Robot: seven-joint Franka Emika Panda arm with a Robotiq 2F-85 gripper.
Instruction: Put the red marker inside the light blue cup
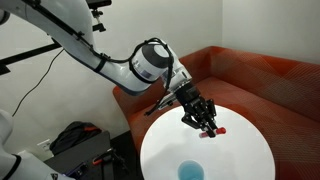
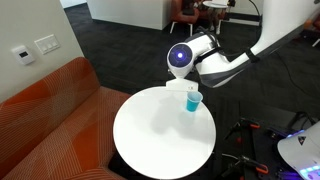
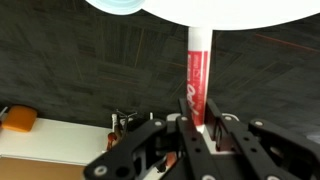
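So, your jaws are clamped on the red marker (image 3: 196, 75), held high over the white worktop (image 1: 245, 155), roughly crosswise in your tilted grip. The light blue cup (image 1: 190, 170) sits apart, nearer the edge.

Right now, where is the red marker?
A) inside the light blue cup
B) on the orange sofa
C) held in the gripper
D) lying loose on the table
C: the wrist view shows the red marker clamped between the fingers of the gripper, while the light blue cup stands apart on the table.
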